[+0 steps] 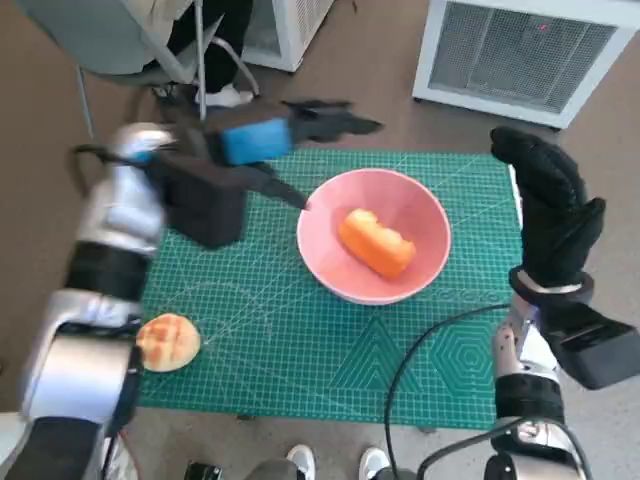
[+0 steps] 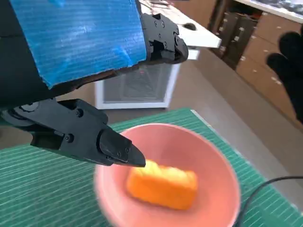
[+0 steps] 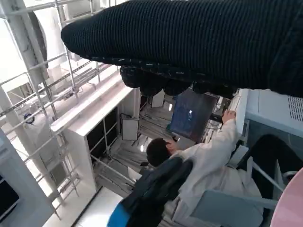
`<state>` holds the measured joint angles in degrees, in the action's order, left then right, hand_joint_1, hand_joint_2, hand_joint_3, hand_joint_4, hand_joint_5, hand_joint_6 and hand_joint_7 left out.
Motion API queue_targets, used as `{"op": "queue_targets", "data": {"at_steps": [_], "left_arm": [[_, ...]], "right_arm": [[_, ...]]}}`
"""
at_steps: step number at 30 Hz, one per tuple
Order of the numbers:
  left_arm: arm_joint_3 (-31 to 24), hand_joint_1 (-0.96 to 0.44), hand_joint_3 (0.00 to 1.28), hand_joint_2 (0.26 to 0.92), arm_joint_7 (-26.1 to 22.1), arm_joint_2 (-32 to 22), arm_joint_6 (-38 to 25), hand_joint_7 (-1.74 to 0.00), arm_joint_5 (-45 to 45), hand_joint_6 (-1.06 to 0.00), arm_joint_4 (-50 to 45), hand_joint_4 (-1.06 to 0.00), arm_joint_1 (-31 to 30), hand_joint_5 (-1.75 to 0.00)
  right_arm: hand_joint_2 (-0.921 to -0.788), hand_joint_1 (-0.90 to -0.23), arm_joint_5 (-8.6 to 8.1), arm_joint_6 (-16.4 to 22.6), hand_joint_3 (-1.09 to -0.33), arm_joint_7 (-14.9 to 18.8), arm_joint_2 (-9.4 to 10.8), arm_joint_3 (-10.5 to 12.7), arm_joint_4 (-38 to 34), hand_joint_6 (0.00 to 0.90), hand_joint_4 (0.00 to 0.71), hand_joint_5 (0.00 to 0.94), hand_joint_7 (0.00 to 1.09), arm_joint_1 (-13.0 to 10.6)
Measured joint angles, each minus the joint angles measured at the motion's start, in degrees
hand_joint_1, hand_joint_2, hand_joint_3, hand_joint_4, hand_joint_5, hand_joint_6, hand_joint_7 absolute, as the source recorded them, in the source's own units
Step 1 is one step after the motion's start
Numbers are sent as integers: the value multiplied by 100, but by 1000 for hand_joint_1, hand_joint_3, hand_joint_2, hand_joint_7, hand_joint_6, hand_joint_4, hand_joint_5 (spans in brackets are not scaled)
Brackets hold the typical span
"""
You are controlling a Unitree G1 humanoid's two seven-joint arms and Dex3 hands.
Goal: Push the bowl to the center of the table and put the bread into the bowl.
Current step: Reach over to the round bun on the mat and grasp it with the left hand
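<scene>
A round bun (image 1: 167,342) lies on the near left part of the green cutting mat (image 1: 300,340), just beside the robot's pale left forearm and well apart from the pink bowl (image 1: 420,215). A black cable (image 1: 420,350) curves over the mat's near right part toward the right arm. The bowl sits about mid-mat, a little to the right, and the oblong orange bread (image 1: 375,241) lies inside it, slightly tilted. The left hand (image 1: 262,150) hovers over the bowl's far left side, holding nothing, fingers spread; in the left wrist view one black finger (image 2: 113,146) points over the rim just beside the bread (image 2: 163,184). The right hand (image 1: 548,205) is raised at the mat's right edge, gloved fingers apart and empty, clear of the bowl.

The mat covers the small table and has a white grid printed on it. Around it is brown floor, with white slatted units (image 1: 525,50) beyond the far edge and chair legs (image 1: 200,60) at the far left. Shoes (image 1: 340,462) show at the near edge. The right wrist view shows a person in white (image 3: 208,165) seated on a chair, and metal shelving (image 3: 42,94)
</scene>
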<state>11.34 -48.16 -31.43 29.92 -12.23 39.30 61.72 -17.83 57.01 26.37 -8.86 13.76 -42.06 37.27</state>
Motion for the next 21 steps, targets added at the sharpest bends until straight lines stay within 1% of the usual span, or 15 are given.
{"op": "queue_targets", "data": {"at_steps": [6, 12, 17, 21], "left_arm": [[-299, -16, 0, 816, -264, -552, -542, -78, 204, -300, -1212, -179, -704, -19], [-784, 16, 0, 804, -499, -1163, -1100, -75, 527, -328, -2482, -207, -1673, -20], [-1366, 29, 0, 798, -618, -1742, -1564, -66, 812, -343, -3522, -225, -2859, -18], [-1757, 40, 1, 798, -614, -2033, -2000, -56, 820, -350, -4157, -233, -3806, -14]], "right_arm": [[-921, -602, 0, 1, -771, 0, 4, -23, 1, 241, 372, 4, 264, 5], [-921, -606, -1, 3, -768, 1, 11, -34, -10, 238, 373, 3, 265, 24], [-921, -611, -18, 3, -765, 22, 9, -32, -104, 234, 375, 3, 264, 28], [-921, -613, -58, 2, -764, 88, 8, -32, -189, 235, 376, 3, 263, 42]]}}
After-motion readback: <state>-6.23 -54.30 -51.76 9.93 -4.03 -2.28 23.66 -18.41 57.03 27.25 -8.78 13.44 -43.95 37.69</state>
